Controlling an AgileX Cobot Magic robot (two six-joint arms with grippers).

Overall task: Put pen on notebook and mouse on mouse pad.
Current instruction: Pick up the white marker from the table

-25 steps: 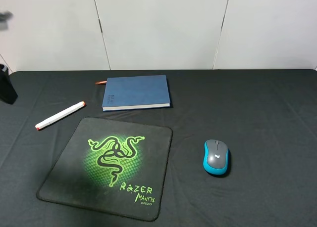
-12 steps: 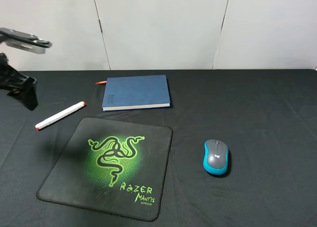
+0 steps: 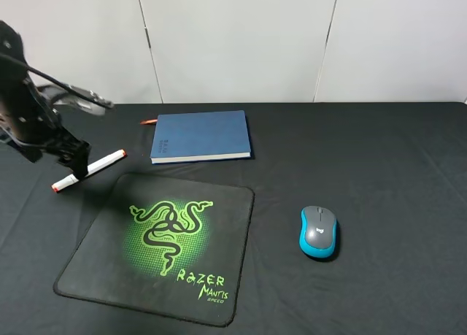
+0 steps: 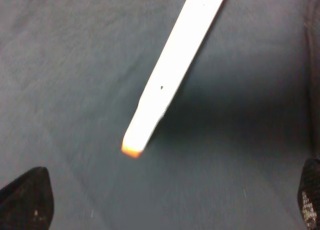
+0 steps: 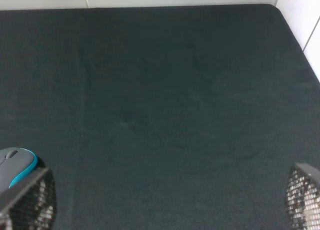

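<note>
Two dark fingertips (image 4: 25, 202) are all that the left wrist view shows of the left claw (image 4: 167, 200). They are cut off at opposite corners and spread wide, with nothing pinched between them. That view is blurred, and the thick white pen with red-orange tips (image 4: 170, 74) runs out of the picture, so only one tip shows.

From the high camera the left claw (image 3: 76, 158) hangs over the middle of the pen (image 3: 106, 160) and hides that stretch; whether it touches cannot be told. The pen lies on the black cloth-covered bench (image 3: 379, 152), left of the dark blue hardcover notebook (image 3: 201, 136) and just beyond the far left corner of the square black mouse pad with its green snake logo (image 3: 160, 247).

The right claw (image 5: 165, 197) is outside the high view. Its wrist camera catches only two mesh fingertips (image 5: 300, 195), spread wide. The grey-topped, blue-sided mouse (image 5: 15, 165) is partly cut off there, beside one fingertip. It sits on the bench right of the pad, apart from it.
</note>
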